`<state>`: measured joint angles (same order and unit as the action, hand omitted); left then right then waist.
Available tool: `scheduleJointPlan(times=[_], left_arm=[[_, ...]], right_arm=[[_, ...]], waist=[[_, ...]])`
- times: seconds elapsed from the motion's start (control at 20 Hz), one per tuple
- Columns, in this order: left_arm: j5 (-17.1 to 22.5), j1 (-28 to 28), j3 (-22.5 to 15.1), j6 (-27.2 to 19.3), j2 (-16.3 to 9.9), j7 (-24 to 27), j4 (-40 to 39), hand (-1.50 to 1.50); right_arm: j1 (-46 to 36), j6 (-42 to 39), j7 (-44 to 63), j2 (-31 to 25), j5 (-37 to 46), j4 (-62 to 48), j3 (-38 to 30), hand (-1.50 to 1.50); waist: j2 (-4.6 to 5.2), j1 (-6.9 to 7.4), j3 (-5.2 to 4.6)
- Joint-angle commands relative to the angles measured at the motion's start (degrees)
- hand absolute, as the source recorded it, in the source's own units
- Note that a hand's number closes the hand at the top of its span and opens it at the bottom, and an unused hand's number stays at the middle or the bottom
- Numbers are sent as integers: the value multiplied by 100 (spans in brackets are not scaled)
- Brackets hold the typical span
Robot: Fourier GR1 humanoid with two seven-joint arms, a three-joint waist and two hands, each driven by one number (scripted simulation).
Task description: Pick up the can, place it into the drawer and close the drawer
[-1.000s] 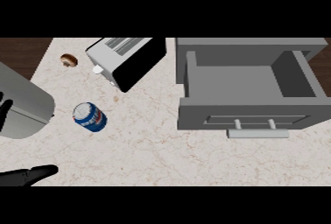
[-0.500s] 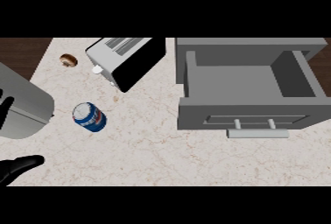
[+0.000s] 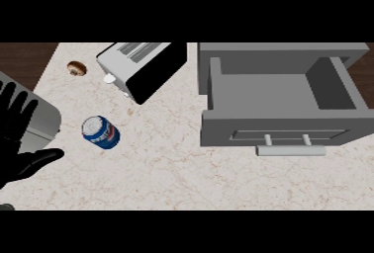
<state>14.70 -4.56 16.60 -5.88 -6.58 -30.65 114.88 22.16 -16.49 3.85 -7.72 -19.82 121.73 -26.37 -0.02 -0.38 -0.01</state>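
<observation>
Marble counter [image 3: 182, 173], unreadable blue-labelled can [image 3: 101, 132], open drawer [image 3: 281, 96].

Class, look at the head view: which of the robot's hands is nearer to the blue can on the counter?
The left hand. It is open at the view's left edge, just left of the can and apart from it. The right hand does not show in this view.

A pale, speckled stone-like worktop [image 3: 190, 173] looks smooth and matt. The blue cylindrical metal can [image 3: 101, 132] is glossy. The grey box-shaped drawer [image 3: 281, 96] appears matt, like painted metal. The silver toaster [image 3: 139, 66] looks brushed, with a glossy black side.
</observation>
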Motion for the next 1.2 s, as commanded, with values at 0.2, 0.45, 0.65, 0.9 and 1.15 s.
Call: scheduleJointPlan(times=[0.2, 0.45, 0.65, 0.9, 1.15], left_arm=[[-512, -525, -416, -402, 238, 429, -905, -150], [-473, -344, -327, -35, 293, 1408, -1944, -150], [-485, -645, -116, 53, 133, 1919, -2835, -150], [-628, -384, -293, -223, 330, 2136, -2800, -150], [-713, -390, -113, -326, 316, 2834, -3455, -150]], right_arm=[[53, -214, 462, -18, -355, 315, -433, -150], [-196, -205, 349, 128, -221, 163, -447, -150], [250, -740, -177, 409, 75, 57, -511, -150], [43, -723, 219, 489, -72, 134, -584, -150], [499, -1099, 403, 426, -800, 423, -1092, -150]], waist=[[1, -4, 0], [6, 11, -2], [10, -25, 0], [1, 13, 0], [-1, -9, -1]])
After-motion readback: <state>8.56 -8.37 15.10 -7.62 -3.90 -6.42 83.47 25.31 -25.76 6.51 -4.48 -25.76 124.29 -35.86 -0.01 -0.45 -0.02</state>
